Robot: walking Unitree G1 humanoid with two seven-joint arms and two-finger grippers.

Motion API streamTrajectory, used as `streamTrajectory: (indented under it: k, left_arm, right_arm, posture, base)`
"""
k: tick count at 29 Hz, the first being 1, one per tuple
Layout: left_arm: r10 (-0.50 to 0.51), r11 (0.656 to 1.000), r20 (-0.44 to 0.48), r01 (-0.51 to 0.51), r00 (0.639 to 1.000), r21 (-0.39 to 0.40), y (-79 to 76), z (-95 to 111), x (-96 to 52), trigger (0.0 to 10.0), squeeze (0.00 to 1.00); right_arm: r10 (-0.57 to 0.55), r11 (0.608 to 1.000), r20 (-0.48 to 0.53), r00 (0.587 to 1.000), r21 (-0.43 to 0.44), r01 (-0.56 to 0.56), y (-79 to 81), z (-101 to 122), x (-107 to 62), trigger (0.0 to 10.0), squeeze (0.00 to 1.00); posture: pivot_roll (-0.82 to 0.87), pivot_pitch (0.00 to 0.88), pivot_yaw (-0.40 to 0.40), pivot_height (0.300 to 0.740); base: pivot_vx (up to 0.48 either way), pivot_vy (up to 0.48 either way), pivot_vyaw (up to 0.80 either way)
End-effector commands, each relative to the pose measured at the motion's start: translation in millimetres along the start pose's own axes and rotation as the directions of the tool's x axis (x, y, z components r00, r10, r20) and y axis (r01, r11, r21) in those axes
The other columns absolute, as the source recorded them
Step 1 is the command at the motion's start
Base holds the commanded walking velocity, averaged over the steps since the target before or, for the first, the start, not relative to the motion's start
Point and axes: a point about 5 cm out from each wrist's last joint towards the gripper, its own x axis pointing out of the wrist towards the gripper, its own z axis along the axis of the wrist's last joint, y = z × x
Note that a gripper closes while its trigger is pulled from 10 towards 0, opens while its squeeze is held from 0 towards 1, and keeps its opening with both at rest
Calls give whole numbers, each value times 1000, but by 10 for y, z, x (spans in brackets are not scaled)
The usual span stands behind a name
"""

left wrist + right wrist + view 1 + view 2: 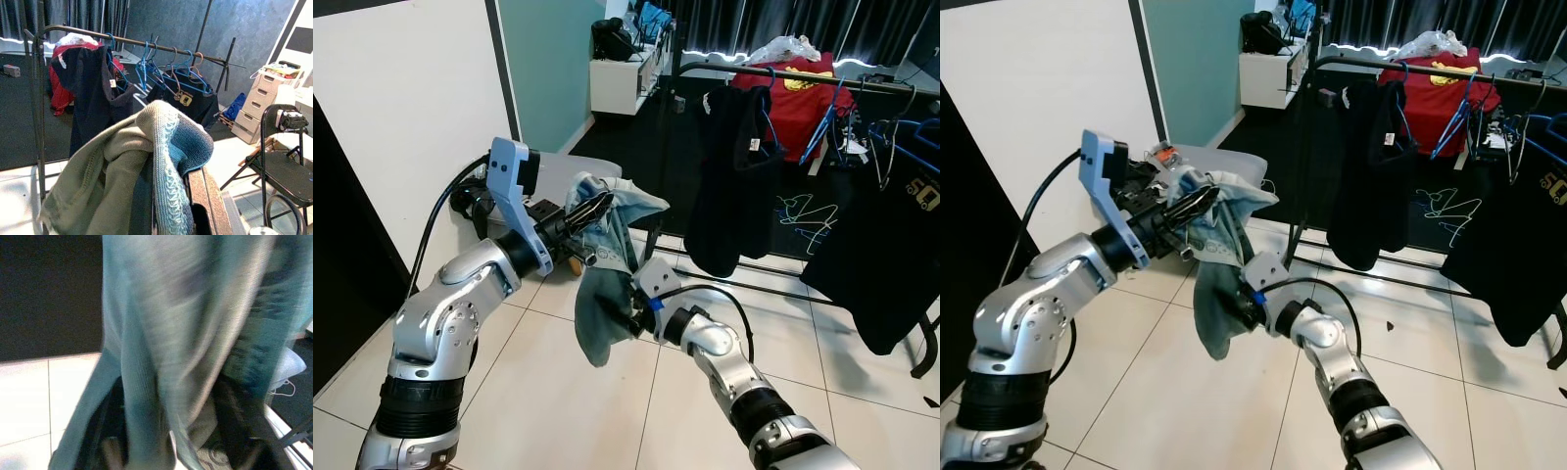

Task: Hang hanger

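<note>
A blue-grey knit sweater hangs in mid-air in front of me. No hanger shows inside it, and the brown tip by my left wrist is a furniture leg behind it. My left gripper is shut on the sweater's cloth, with knit draped over its fingers. My right gripper reaches into the sweater's lower part. In the right wrist view its dark fingers stand apart with cloth between them. The black clothes rail stands beyond, to the right.
On the rail hang a black garment, a red shirt, blue hangers and a black printed shirt. A white wall is close on my left. A black folding chair and white drawers stand past the rail's far end.
</note>
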Motion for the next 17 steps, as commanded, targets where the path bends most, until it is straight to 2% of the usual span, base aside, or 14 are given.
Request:
streamTrajectory:
  k: [1,9,13,15,16,17]
  left_arm:
    - [-9,1000,-3,9,1000,15,-3,37,10,10000,0]
    - [-3,1000,-4,3,1000,15,5,31,11,10000,0]
    - [62,998,-16,-62,998,10,86,6,-4,10000,0]
    - [62,998,-16,-62,998,10,86,6,-4,10000,0]
    - [105,994,-18,-105,994,-13,134,-17,-2,10000,0]
    - [105,994,-18,-105,994,-13,134,-17,-2,10000,0]
  right_arm:
    - [-6,1000,-2,1000,29,6,-5,-16,-2,0,0]
    - [-4,999,-9,1000,32,4,1,-50,-30,0,0]
    - [-4,999,-1,1000,38,4,-31,-50,-47,0,0]
    - [-4,999,-1,1000,38,4,-31,-50,-47,0,0]
    - [21,999,6,1000,43,-21,-27,-51,-65,0,0]
    - [21,999,6,1000,43,-21,-27,-51,-65,0,0]
  posture:
    - [81,0,2,740]
    - [78,0,3,740]
    - [74,0,1,740]
    - [74,0,1,740]
    - [73,0,1,740]
    - [73,0,1,740]
  base:
    - [0,0,0]
    - [0,0,0]
    - [0,0,0]
    - [0,0,0]
    - [0,0,0]
    - [0,0,0]
